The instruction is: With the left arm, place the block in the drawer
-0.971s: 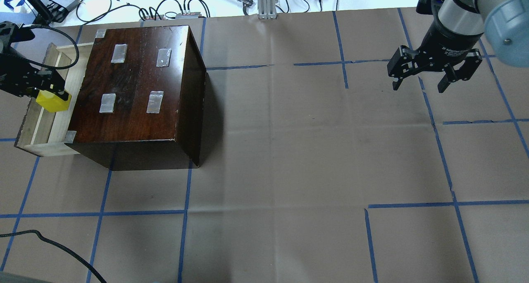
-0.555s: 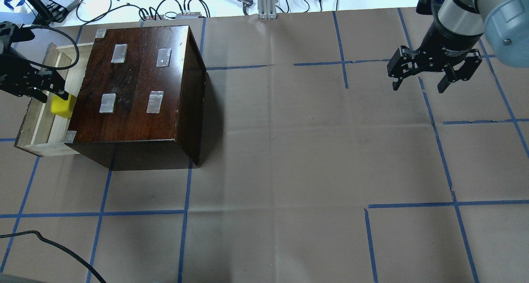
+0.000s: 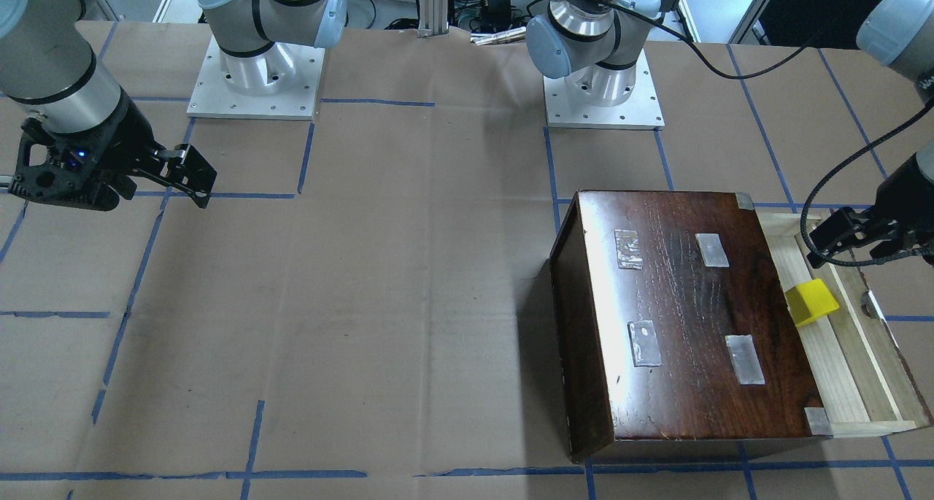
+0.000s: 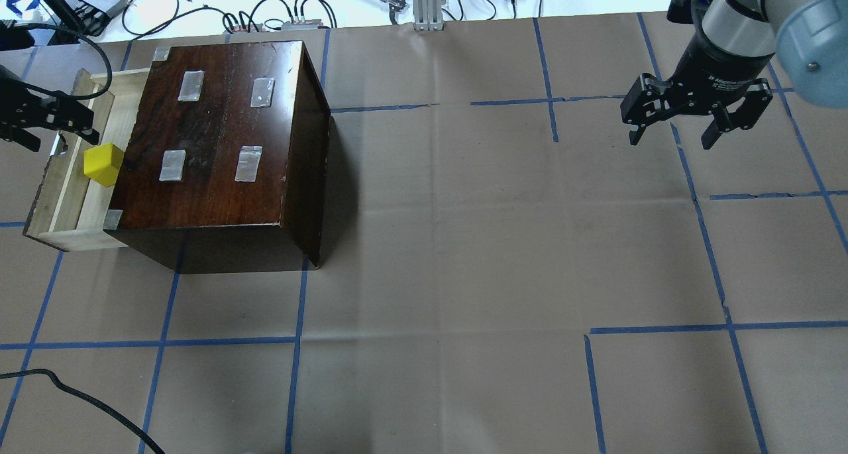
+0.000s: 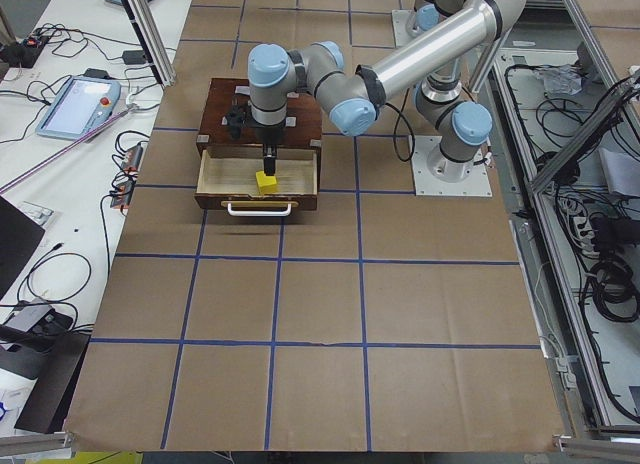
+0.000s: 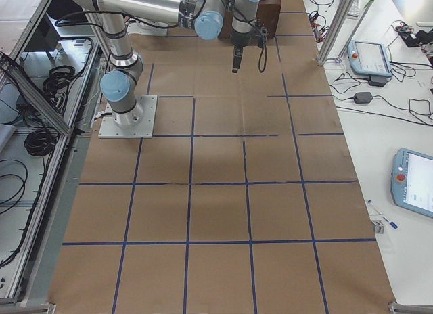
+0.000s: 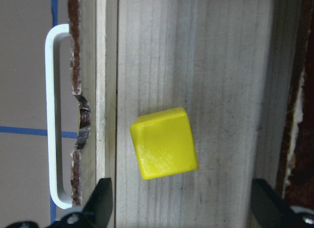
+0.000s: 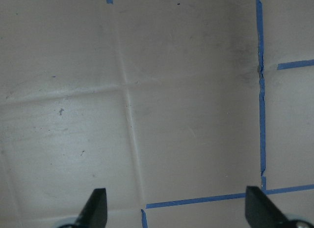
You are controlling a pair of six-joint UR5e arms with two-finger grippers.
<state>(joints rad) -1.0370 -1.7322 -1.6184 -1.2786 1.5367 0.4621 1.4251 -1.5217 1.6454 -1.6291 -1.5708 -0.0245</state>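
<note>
The block (image 4: pixel 103 164) is sitting on the pale floor of the drawer (image 4: pixel 69 195), which is pulled out from the dark cabinet (image 4: pixel 218 129). In the left wrist view the block (image 7: pixel 164 143) is a bit skewed against the drawer's walls, closer to the front-panel side than the cabinet side. Nothing is gripping it. The left gripper (image 4: pixel 58 132) hangs above the open drawer with its jaws spread wide. In the wrist view both fingertips (image 7: pixel 100 201) sit well out to either side of the cube and neither touches it. You can also see the white handle (image 7: pixel 54 120) on the drawer's front panel there, plus a chipped-looking notch in the dark wood next to it. The right gripper (image 4: pixel 670 136) is way off at the other end of the table (image 4: pixel 464 242), hovering over the brown paper and blue tape lines (image 8: pixel 260 90) — jaws spread too, holding nothing. The cabinet top has four clear tape patches (image 4: pixel 248 164) on it, and the left arm's loose black cable (image 3: pixel 824 186) loops down by the wrist.
</note>
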